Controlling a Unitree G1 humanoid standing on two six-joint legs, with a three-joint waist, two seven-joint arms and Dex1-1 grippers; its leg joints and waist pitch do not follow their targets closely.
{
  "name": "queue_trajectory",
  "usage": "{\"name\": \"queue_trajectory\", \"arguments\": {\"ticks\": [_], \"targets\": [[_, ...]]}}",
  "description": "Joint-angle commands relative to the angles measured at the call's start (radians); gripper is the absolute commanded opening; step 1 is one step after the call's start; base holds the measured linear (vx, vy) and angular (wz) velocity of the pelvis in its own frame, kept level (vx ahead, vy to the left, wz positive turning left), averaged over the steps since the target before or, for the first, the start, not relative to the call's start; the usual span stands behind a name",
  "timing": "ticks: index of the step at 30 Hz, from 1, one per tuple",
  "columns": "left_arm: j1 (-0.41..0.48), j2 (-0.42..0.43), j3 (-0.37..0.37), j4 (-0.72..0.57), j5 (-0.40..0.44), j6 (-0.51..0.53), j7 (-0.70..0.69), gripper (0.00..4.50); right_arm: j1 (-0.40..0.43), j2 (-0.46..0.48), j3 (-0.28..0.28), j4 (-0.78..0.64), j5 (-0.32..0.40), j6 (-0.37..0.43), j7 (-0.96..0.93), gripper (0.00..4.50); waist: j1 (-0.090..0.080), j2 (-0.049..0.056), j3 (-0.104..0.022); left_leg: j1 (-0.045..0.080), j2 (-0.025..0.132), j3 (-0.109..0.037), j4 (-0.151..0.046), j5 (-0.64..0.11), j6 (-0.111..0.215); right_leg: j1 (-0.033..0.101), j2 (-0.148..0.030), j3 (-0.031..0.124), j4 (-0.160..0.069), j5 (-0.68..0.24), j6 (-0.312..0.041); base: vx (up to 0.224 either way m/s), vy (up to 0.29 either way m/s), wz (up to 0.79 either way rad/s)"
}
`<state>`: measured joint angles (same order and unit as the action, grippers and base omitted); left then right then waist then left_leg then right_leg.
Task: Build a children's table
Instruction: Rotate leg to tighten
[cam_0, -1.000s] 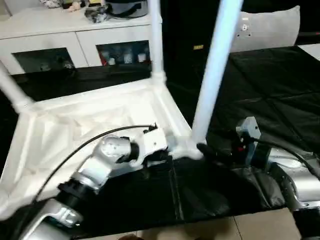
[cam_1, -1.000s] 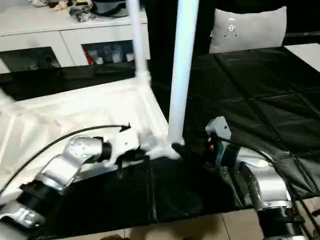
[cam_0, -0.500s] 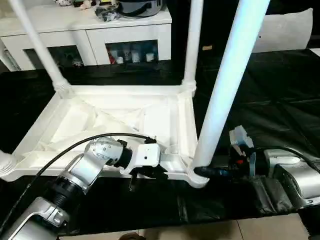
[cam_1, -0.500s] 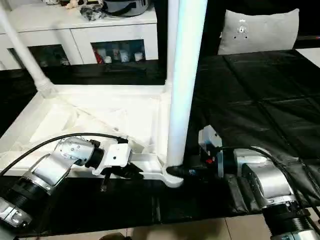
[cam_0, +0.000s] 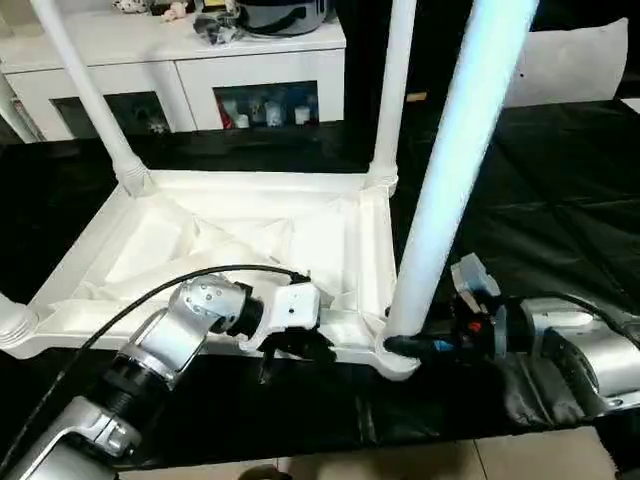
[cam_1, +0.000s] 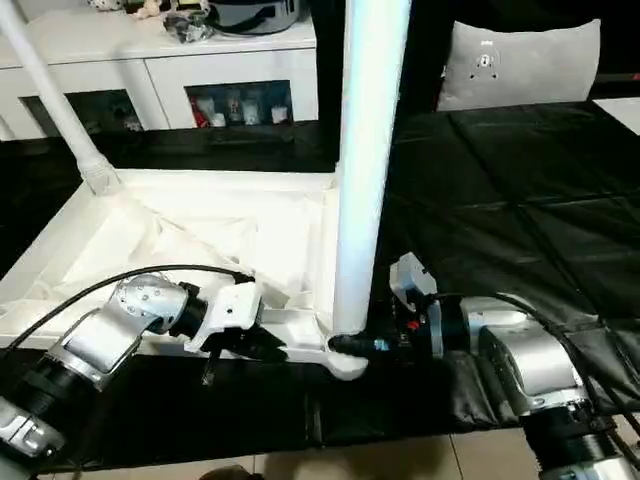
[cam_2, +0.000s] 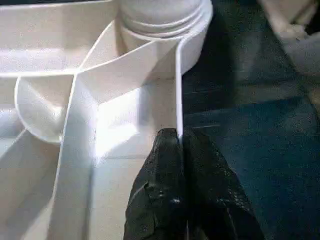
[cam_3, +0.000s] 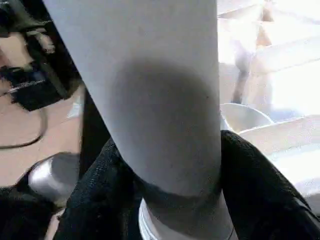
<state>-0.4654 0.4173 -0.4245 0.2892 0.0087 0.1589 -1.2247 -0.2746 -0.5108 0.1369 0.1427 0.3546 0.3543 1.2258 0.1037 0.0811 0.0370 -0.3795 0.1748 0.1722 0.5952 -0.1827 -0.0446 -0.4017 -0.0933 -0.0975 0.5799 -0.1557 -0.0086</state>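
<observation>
Steadier now than before — upturned children's table (cam_0: 250, 235) on black mat (cam_0: 560, 190), white cabinet (cam_0: 170, 70) behind.

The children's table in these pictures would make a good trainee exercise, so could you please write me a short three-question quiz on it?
1. True or false: the children's table lies with its ribbed underside facing up.
2. What does the right tool grip? A) the table's thin side wall B) the base of the near leg C) a cabinet door
3. Fill in: the left tool is pinched shut on the table's thin ____ wall, near a corner socket.

Key: 1 true. 2 B: its black fingers wrap the leg just above the socket. 3 side: one finger sits on each face of the wall.
</observation>
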Motion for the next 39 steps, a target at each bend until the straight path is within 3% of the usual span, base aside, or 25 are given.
{"name": "queue_trajectory", "arguments": {"ticks": [1, 3, 4, 5, 7, 9, 10, 13, 14, 16, 17, 21, 25, 28, 29, 31, 35, 39], "targets": [[0.012, -0.048, 0.003, -0.022, 0.0, 0.064, 0.083, 0.0, -0.015, 0.059, 0.003, 0.02, -0.032, 0.03, -0.146, 2.1, -0.011, -0.019, -0.054, 0.012, 0.05, -0.017, -0.075, -0.26, 0.041, 0.047, -0.062, 0.044, -0.078, -0.415, -0.163, 0.0, 0.0, 0.0], [0.027, -0.085, 0.027, -0.05, -0.003, 0.143, 0.166, 0.0, -0.033, 0.147, -0.016, 0.063, -0.069, 0.03, -0.31, 2.09, -0.025, -0.019, -0.049, 0.012, 0.046, -0.021, -0.079, -0.301, 0.025, 0.047, -0.063, 0.04, -0.085, -0.494, -0.134, 0.0, 0.0, 0.0], [0.027, -0.085, 0.027, -0.05, -0.003, 0.143, 0.166, 0.0, -0.033, 0.147, -0.016, 0.063, -0.069, 0.03, -0.31, 2.09, -0.032, -0.02, -0.046, 0.012, 0.046, -0.022, -0.081, -0.318, 0.017, 0.047, -0.062, 0.039, -0.086, -0.515, -0.125, 0.0, 0.0, 0.0], [0.032, -0.117, 0.039, -0.063, -0.001, 0.183, 0.221, 0.0, -0.053, 0.205, -0.024, 0.105, -0.101, 0.028, -0.42, 2.07, -0.053, -0.017, -0.046, 0.02, 0.043, -0.028, -0.082, -0.374, 0.001, 0.043, -0.062, 0.033, -0.095, -0.58, -0.097, 0.0, 0.0, 0.0], [0.029, -0.167, 0.061, -0.061, 0.005, 0.227, 0.297, 0.0, -0.081, 0.271, -0.038, 0.162, -0.132, 0.038, -0.557, 2.06, -0.078, -0.019, -0.043, 0.011, 0.037, -0.034, -0.082, -0.398, -0.003, 0.048, -0.061, 0.027, -0.1, -0.602, -0.079, 0.0, 0.0, 0.0], [0.02, -0.206, 0.076, -0.051, 0.017, 0.253, 0.359, 0.0, -0.103, 0.313, -0.058, 0.202, -0.143, 0.058, -0.654, 2.06, -0.097, -0.017, -0.043, 0.016, 0.034, -0.034, -0.077, -0.42, 0.0, 0.041, -0.061, 0.023, -0.109, -0.629, -0.069, 0.0, 0.0, 0.0], [0.012, -0.233, 0.086, -0.043, 0.029, 0.27, 0.406, 0.0, -0.118, 0.342, -0.071, 0.23, -0.156, 0.073, -0.725, 2.06, -0.108, -0.021, -0.043, 0.018, 0.032, -0.032, -0.074, -0.417, 0.005, 0.035, -0.059, 0.024, -0.111, -0.629, -0.072, 0.0, 0.0, 0.0], [-0.016, -0.324, 0.118, -0.016, 0.055, 0.313, 0.554, 0.0, -0.147, 0.399, -0.062, 0.281, -0.226, 0.018, -0.846, 2.06, -0.127, -0.019, -0.04, 0.022, 0.026, -0.033, -0.067, -0.449, 0.009, 0.03, -0.056, 0.013, -0.124, -0.676, -0.045, 0.0, 0.0, 0.0], [-0.039, -0.381, 0.134, 0.01, 0.075, 0.315, 0.651, 0.0, -0.168, 0.447, -0.083, 0.32, -0.234, -0.042, -0.914, 2.4, -0.133, -0.017, -0.039, 0.023, 0.024, -0.031, -0.065, -0.457, 0.015, 0.027, -0.055, 0.009, -0.131, -0.683, -0.038, 0.0, 0.0, 0.0], [-0.046, -0.395, 0.129, 0.015, 0.085, 0.311, 0.673, 0.0, -0.175, 0.461, -0.083, 0.334, -0.24, -0.064, -0.93, 2.71, -0.131, -0.014, -0.045, 0.023, 0.025, -0.035, -0.067, -0.457, 0.022, 0.032, -0.054, 0.005, -0.132, -0.663, -0.035, 0.0, 0.0, 0.0], [-0.049, -0.398, 0.117, 0.013, 0.094, 0.309, 0.676, 0.0, -0.179, 0.474, -0.079, 0.339, -0.239, -0.082, -0.926, 2.74, -0.132, -0.006, -0.047, 0.015, 0.031, -0.038, -0.074, -0.448, 0.031, 0.039, -0.055, 0.009, -0.127, -0.608, -0.047, 0.0, 0.0, 0.0], [-0.043, -0.361, 0.11, 0.016, 0.109, 0.285, 0.642, 0.0, -0.158, 0.465, -0.094, 0.293, -0.208, -0.107, -0.868, 3.13, -0.125, -0.011, -0.051, 0.009, 0.036, -0.034, -0.081, -0.427, 0.048, 0.044, -0.056, 0.022, -0.112, -0.491, -0.094, 0.0, 0.0, 0.0], [-0.039, -0.323, 0.109, 0.015, 0.101, 0.272, 0.6, 0.0, -0.123, 0.418, -0.093, 0.245, -0.196, -0.142, -0.793, 3.58, -0.111, -0.01, -0.057, 0.004, 0.04, -0.026, -0.079, -0.354, 0.066, 0.05, -0.058, 0.033, -0.096, -0.366, -0.151, 0.0, 0.0, 0.0], [-0.037, -0.288, 0.098, 0.021, 0.1, 0.244, 0.559, 0.0, -0.097, 0.362, -0.101, 0.217, -0.186, -0.174, -0.72, 3.69, -0.101, -0.012, -0.058, 0.007, 0.041, -0.022, -0.076, -0.327, 0.079, 0.051, -0.059, 0.034, -0.097, -0.362, -0.161, 0.0, 0.0, 0.0], [-0.036, -0.263, 0.089, 0.025, 0.1, 0.22, 0.529, 0.0, -0.078, 0.322, -0.1, 0.192, -0.17, -0.192, -0.655, 3.94, -0.099, -0.012, -0.059, 0.004, 0.041, -0.022, -0.076, -0.314, 0.082, 0.053, -0.059, 0.034, -0.094, -0.354, -0.162, 0.0, 0.0, 0.0], [-0.036, -0.224, 0.075, 0.035, 0.101, 0.183, 0.478, 0.0, -0.049, 0.258, -0.094, 0.144, -0.15, -0.186, -0.561, 4.01, -0.083, -0.011, -0.062, 0.004, 0.045, -0.021, -0.074, -0.271, 0.096, 0.055, -0.058, 0.037, -0.088, -0.307, -0.168, 0.0, 0.0, 0.0], [-0.035, -0.152, 0.04, 0.052, 0.103, 0.121, 0.37, 0.0, -0.011, 0.148, -0.084, 0.079, -0.129, -0.168, -0.411, 4.2, -0.07, -0.009, -0.063, 0.003, 0.049, -0.021, -0.073, -0.229, 0.112, 0.057, -0.057, 0.037, -0.078, -0.25, -0.189, 0.0, 0.0, 0.0], [-0.036, -0.105, 0.019, 0.056, 0.095, 0.074, 0.286, 0.0, -0.011, 0.078, -0.078, 0.074, -0.11, -0.161, -0.305, 4.2, -0.06, -0.007, -0.062, 0.008, 0.05, -0.019, -0.073, -0.25, 0.102, 0.054, -0.059, 0.037, -0.081, -0.285, -0.19, 0.0, 0.0, 0.0]]}}
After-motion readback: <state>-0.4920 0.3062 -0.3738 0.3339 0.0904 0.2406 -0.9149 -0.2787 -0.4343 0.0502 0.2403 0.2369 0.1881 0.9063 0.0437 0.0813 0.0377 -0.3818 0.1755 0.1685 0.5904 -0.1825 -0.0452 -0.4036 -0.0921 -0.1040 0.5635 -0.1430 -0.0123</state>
